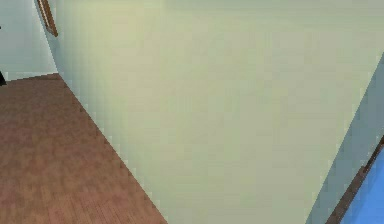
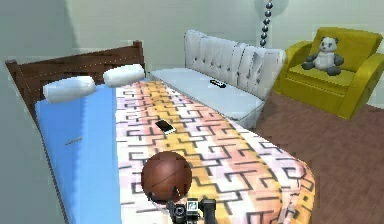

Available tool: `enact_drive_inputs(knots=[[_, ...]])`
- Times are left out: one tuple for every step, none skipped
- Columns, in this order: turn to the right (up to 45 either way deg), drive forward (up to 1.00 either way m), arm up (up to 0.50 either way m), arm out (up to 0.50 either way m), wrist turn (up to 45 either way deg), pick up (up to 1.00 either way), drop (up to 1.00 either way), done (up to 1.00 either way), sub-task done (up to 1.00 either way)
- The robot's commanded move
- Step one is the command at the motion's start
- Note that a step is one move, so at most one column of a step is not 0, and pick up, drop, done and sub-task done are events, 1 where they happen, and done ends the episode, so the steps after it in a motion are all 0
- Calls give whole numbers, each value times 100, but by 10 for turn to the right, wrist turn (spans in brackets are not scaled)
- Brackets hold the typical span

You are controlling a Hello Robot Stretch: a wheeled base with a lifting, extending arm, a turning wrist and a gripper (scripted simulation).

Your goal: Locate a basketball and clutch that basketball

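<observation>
A brown-orange basketball (image 2: 165,177) lies on a bed (image 2: 240,150) with a patterned orange and white cover, near the arm side view's bottom edge. My gripper (image 2: 186,211) shows just below and right of the ball, with small white marked squares beside its dark body. The ball rests on the bed right at the gripper's far end, so I cannot tell whether it holds anything.
Two white pillows (image 2: 95,82) lie by the dark wooden headboard, and a small flat object (image 2: 165,126) lies mid-bed. Beyond stand a grey tufted sofa (image 2: 225,62) and a yellow armchair (image 2: 335,80) with a panda toy (image 2: 327,50). The forward view faces a pale wall (image 1: 220,100) and wood floor (image 1: 50,150).
</observation>
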Motion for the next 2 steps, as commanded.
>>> enact_drive_inputs(knots=[[0, 0, 0, 0, 0, 100, 0, 0, 0], [0, 0, 10, 0, 0, 0, 0, 0, 0]])
